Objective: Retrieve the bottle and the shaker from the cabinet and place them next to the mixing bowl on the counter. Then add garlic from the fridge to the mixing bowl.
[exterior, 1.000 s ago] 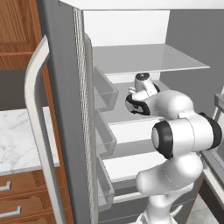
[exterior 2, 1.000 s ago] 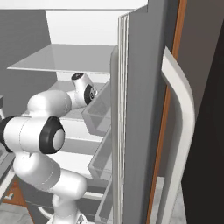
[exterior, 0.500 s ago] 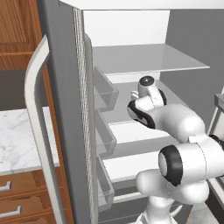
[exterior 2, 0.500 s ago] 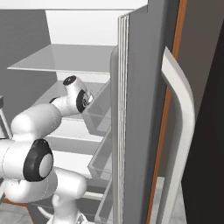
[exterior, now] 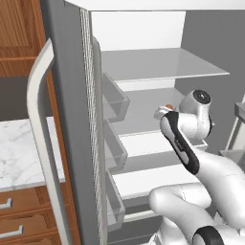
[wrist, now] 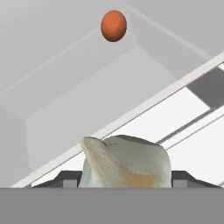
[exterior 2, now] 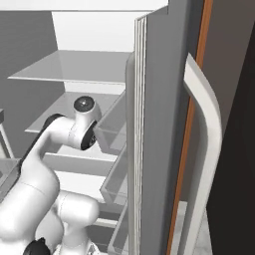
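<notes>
I have the hand inside the open fridge, at middle-shelf height. In the hand view the garlic sits right between the two finger tips, the dark tips flanking it on both sides, so the hand is clamped on the garlic. A small orange ball lies farther back on the shelf. The marble worktop shows left of the fridge door.

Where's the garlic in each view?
Hand view: garlic at bottom centre, between the gripper tips.
Left base view: hidden behind the wrist, centre right.
Right base view: hidden behind the wrist, centre left.
Shared landmark: top shelf in both base views.
</notes>
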{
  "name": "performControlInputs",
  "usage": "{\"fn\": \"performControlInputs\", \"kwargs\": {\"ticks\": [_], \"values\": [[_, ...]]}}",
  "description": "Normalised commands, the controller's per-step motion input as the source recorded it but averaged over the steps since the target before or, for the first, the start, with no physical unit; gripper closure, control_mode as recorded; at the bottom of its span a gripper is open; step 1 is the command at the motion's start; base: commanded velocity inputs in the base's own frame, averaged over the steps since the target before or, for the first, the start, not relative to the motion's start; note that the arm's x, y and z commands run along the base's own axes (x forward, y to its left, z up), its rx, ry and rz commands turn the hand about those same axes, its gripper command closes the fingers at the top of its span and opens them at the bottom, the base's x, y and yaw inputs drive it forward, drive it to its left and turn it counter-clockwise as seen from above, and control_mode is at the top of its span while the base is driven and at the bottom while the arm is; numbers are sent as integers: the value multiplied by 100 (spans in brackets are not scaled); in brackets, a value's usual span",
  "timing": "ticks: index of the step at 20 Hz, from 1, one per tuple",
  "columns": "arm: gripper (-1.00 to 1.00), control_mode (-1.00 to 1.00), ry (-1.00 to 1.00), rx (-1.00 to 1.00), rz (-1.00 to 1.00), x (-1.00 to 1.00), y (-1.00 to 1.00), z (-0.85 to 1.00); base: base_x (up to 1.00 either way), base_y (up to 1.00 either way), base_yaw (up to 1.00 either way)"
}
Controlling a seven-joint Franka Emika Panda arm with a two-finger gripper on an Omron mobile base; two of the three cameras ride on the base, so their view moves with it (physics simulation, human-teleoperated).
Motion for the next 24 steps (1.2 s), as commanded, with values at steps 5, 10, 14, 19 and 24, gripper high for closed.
{"fn": "performControlInputs", "kwargs": {"ticks": [5,10,14,19,24], "values": [[100,-100,0,1,55,-99,6,37,0,0,0],[100,-100,-1,-1,49,-85,14,25,0,0,0],[100,-100,0,-5,26,-52,16,0,0,0,0],[100,-100,0,-1,-2,-3,1,0,0,0,0],[100,100,0,0,0,0,1,0,-31,0,0]]}}
